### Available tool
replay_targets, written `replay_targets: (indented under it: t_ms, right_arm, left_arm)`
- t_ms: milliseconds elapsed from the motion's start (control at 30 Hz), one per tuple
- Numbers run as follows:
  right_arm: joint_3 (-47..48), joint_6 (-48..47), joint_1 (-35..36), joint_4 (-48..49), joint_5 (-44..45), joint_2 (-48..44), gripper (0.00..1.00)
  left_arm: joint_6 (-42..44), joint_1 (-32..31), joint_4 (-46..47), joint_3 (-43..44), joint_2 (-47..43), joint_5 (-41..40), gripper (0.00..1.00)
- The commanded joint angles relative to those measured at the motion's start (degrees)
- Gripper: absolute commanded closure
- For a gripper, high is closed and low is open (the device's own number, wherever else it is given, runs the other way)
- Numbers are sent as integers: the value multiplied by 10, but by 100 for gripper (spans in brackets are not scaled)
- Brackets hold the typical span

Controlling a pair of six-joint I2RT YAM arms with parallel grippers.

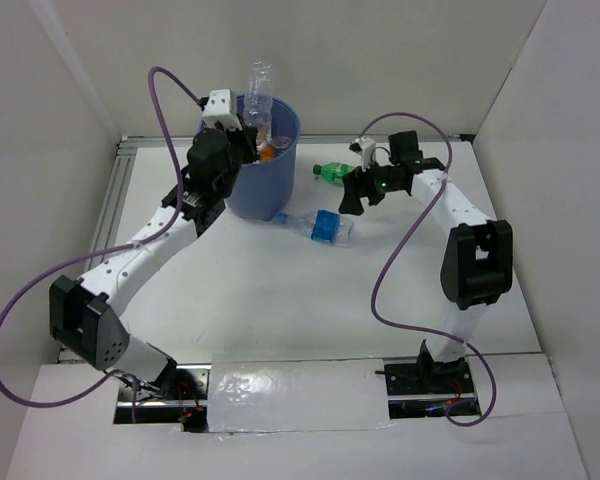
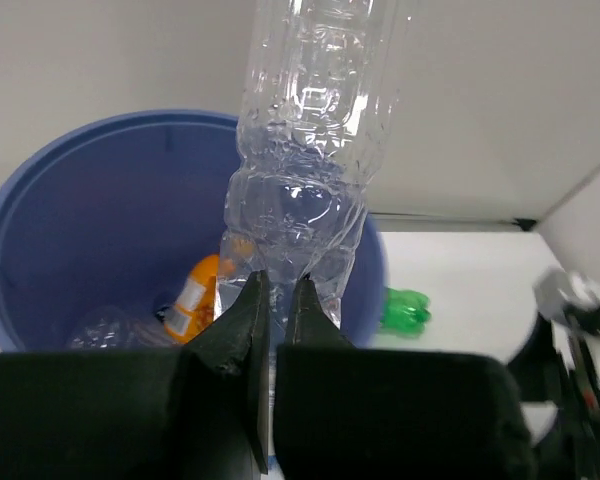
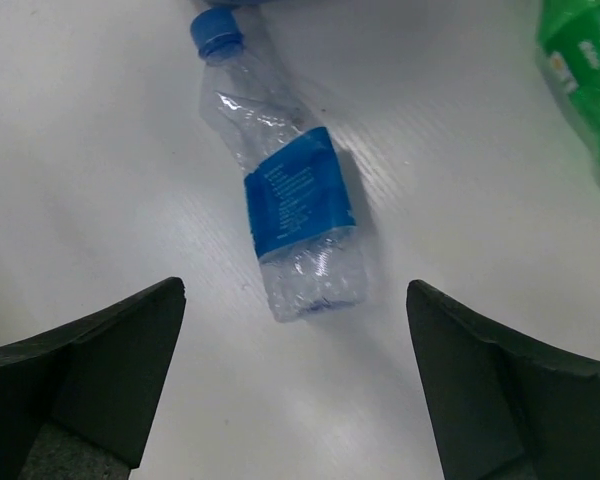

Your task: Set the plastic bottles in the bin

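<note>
While clamped on a plain clear plastic bottle (image 2: 305,170), holds it upright over the large round blue plastic bin (image 2: 80,200) with the left tool (image 2: 277,285). Inside: orange plastic bottle (image 2: 195,295), another clear one (image 2: 105,328). Below the wide-apart right tool (image 3: 295,290), blue-labelled clear bottle (image 3: 295,195) on the tabletop (image 3: 100,150).

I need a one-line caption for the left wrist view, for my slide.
Left pincer shut on a clear bottle above the blue bin, orange bottle inside.
</note>
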Motion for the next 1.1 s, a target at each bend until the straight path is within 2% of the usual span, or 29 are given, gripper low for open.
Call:
replay_targets:
  t_ms: [0, 33, 100, 167, 200, 233, 267, 300, 500, 600, 667, 733, 767, 833, 867, 933, 967, 1000, 1067]
  right_arm:
    - [-16, -29, 29, -4, 12, 8, 0]
    - [-16, -34, 29, -4, 22, 13, 0]
    - [-11, -34, 44, -4, 28, 22, 0]
    - [-11, -34, 52, 9, 28, 37, 0]
    - [-11, -34, 60, 14, 28, 37, 0]
    - [-11, -40, 66, 14, 28, 43, 0]
    - [-11, -40, 73, 14, 42, 52, 0]
    - [-5, -57, 80, 14, 50, 58, 0]
    - [8, -83, 130, 63, 174, 112, 0]
    - [19, -89, 143, 77, 210, 143, 0]
    - [25, -89, 143, 77, 223, 155, 0]
    - [30, -89, 143, 70, 223, 163, 2]
    - [21, -95, 143, 65, 223, 163, 2]
    - [3, -95, 148, 65, 228, 153, 5]
    - [-21, -102, 148, 71, 228, 146, 14]
    - [-39, -107, 148, 65, 215, 116, 32]
    - [-55, -107, 148, 65, 207, 103, 47]
    - [-61, -107, 148, 50, 199, 74, 74]
    - [-61, -112, 140, 29, 164, 42, 92]
  left_arm:
    - [-66, 40, 45, 64, 32, -45, 100]
    - [-74, 45, 4, 81, 44, -61, 100]
    - [-96, 53, -50, 127, 78, -72, 90]
    - [-102, 59, -91, 141, 92, -80, 61]
    - [-102, 65, -96, 141, 92, -80, 38]
    - [-102, 65, -96, 141, 92, -80, 27]
    - [-102, 65, -96, 141, 92, -80, 22]
    - [-86, 65, -89, 141, 82, -73, 5]
    - [-28, 57, -78, 135, 9, -51, 1]
    - [-3, 31, -52, 65, -52, -23, 1]
    - [-3, 17, -52, -13, -124, -1, 1]
    - [-9, 5, -66, -65, -172, 10, 2]
    - [-9, -9, -76, -119, -217, 16, 2]
    - [-46, -20, -114, -172, -261, 9, 2]
    - [-59, -21, -122, -224, -282, 9, 2]
    - [-91, -42, -147, -269, -336, 16, 4]
    - [-120, -50, -156, -306, -350, 16, 5]
    - [-137, -69, -163, -322, -370, 16, 5]
    - [-178, -87, -170, -349, -383, 16, 6]
